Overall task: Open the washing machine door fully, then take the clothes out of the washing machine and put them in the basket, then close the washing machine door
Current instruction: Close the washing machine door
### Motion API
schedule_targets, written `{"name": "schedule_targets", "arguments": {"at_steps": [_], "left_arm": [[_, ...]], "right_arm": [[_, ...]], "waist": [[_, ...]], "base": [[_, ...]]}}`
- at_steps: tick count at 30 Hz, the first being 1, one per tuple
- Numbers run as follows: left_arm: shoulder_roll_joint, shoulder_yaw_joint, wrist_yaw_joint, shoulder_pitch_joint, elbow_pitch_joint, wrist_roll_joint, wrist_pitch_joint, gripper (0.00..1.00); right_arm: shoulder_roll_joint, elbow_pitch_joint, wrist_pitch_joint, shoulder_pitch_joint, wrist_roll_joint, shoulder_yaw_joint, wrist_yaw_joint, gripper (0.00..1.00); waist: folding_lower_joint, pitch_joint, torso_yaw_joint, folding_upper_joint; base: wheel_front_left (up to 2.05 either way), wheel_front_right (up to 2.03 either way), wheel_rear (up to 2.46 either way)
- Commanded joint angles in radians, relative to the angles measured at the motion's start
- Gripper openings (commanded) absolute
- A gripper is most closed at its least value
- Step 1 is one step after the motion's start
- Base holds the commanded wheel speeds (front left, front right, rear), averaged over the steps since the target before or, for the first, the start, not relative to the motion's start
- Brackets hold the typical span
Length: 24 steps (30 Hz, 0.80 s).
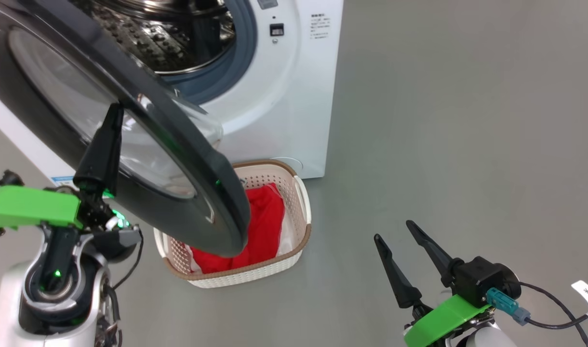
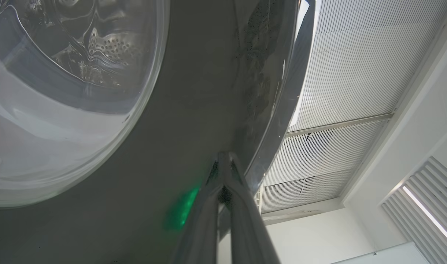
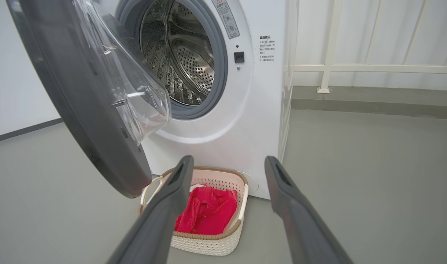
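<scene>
The clothes (image 1: 262,226) are lying in the basket (image 1: 301,202) below the washing machine door (image 1: 197,159). The left jaws, pressed together, are leaning on its front; the right jaws are hanging spread. Pushing slowly and evenly seems wise.

Where everything stands

We find the basket (image 1: 304,212) on the floor (image 1: 467,120) just in front of the washing machine (image 1: 294,96), with the clothes (image 1: 265,221) in it. The washing machine door (image 1: 188,159) swings out over the basket's left part. Our left gripper (image 1: 114,110) stands at the door's outer face; our right gripper (image 1: 393,229) is well right of the basket
</scene>
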Motion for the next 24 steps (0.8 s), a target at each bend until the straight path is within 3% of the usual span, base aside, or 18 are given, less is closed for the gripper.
{"name": "schedule_targets", "arguments": {"at_steps": [1, 24], "left_arm": [[0.016, 0.018, -0.005, -0.050, -0.015, -0.001, -0.003, 0.00], [0.007, 0.013, -0.073, -0.274, 0.181, -0.014, -0.058, 0.00]], "right_arm": [[0.001, -0.029, -0.009, -0.032, 0.001, 0.018, 0.006, 1.00], [0.005, -0.049, -0.009, -0.070, -0.005, 0.015, 0.006, 1.00]], "waist": [[0.0000, 0.015, -0.017, -0.0001], [0.0000, 0.125, -0.099, -0.0001]], "base": [[0.00, 0.00, 0.00], [0.00, 0.00, 0.00]]}}
